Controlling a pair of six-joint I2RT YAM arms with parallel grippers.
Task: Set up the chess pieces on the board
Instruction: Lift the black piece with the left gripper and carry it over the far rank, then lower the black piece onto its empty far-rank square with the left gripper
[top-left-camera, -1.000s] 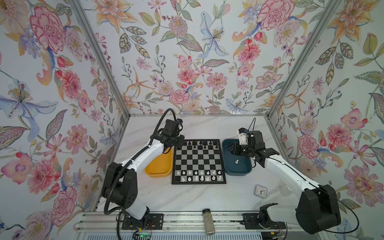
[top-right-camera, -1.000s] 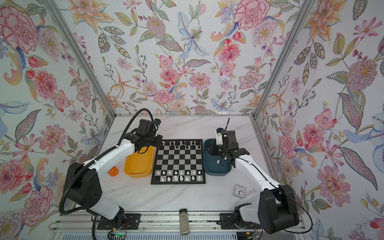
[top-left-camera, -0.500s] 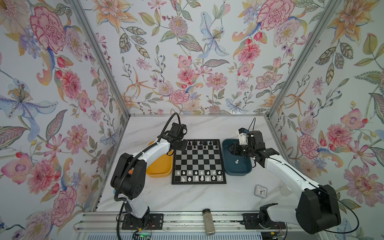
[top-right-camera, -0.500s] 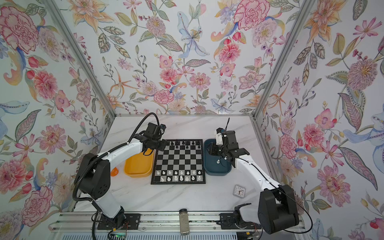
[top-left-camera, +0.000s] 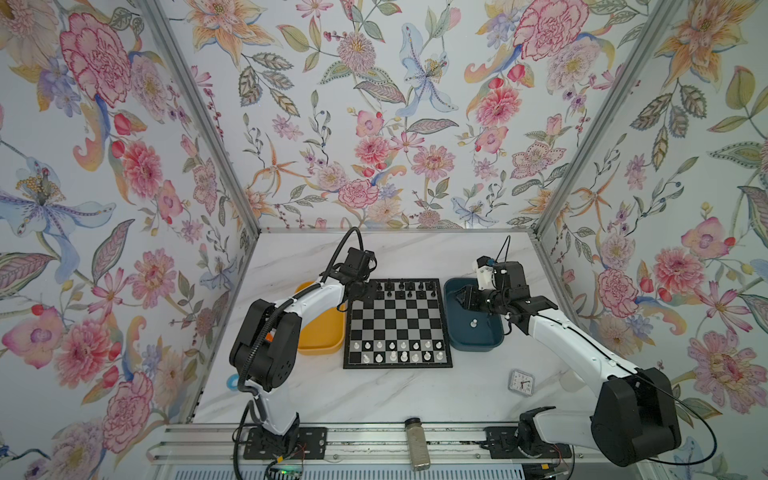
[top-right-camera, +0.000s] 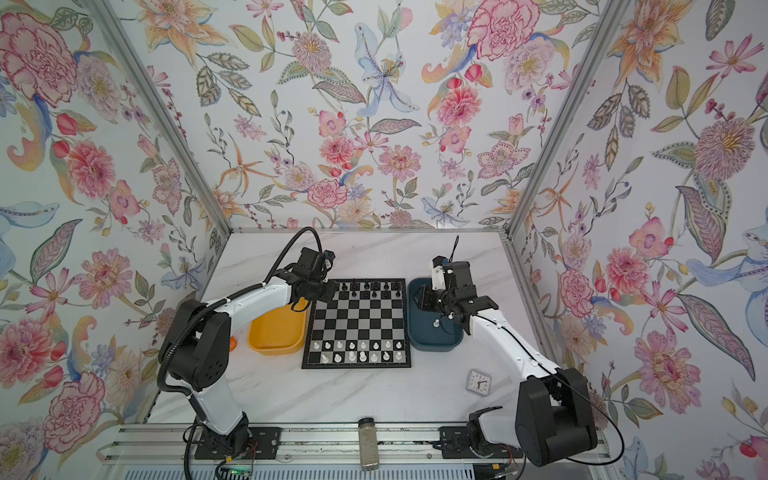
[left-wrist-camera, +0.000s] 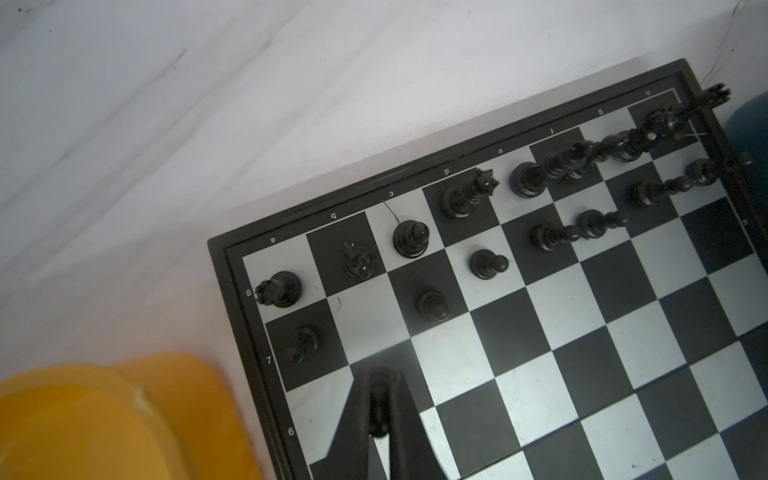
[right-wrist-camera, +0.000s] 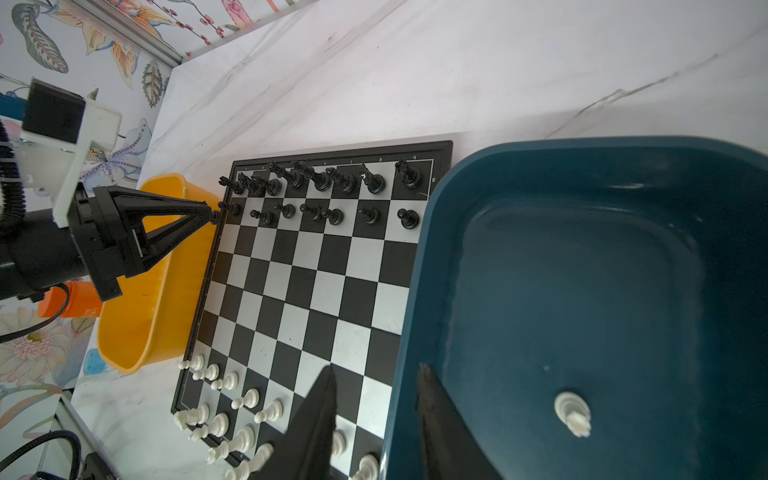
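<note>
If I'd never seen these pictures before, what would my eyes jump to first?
Probably the big pink and orange flower wallpaper covering all the walls. Next, the square black and silver chessboard in the middle of the white marbled table, with tiny black pieces along its far edge and white ones along its near edge. At its far left corner, the left arm's fingers pinch one small black chess piece.

board (top-left-camera: 397, 322) centre open, chess pieces (left-wrist-camera: 410, 239) crowding both ends
</note>
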